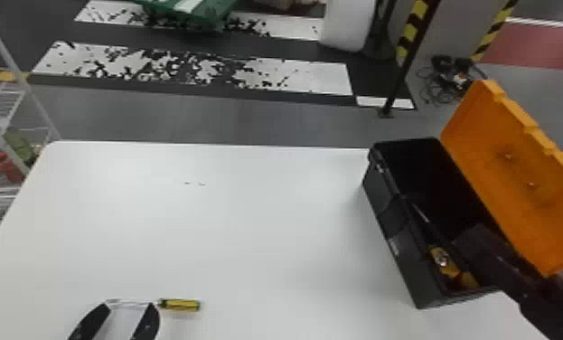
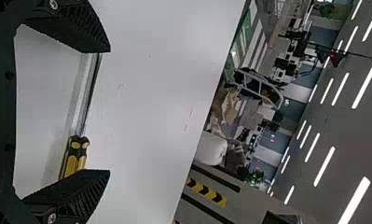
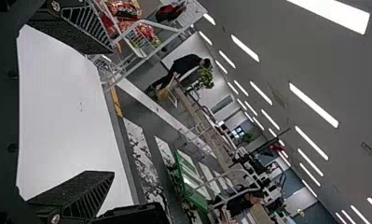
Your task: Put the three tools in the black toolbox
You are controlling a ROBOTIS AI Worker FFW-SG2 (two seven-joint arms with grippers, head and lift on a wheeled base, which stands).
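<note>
My left gripper is at the near left of the table, its fingers apart around the shaft of a yellow-and-black screwdriver. In the left wrist view, the screwdriver lies on the tabletop beyond the open left gripper, its handle partly behind one finger. The black toolbox stands at the right with its orange lid raised; a yellow-and-black tool lies inside at the near end. My right gripper is dark against the toolbox's near part; in the right wrist view, the right gripper holds nothing between its spread fingers.
The white table reaches from the screwdriver to the toolbox. The raised orange lid leans outward along the toolbox's right side. A wire rack stands beyond the left table edge, and a striped post behind the toolbox.
</note>
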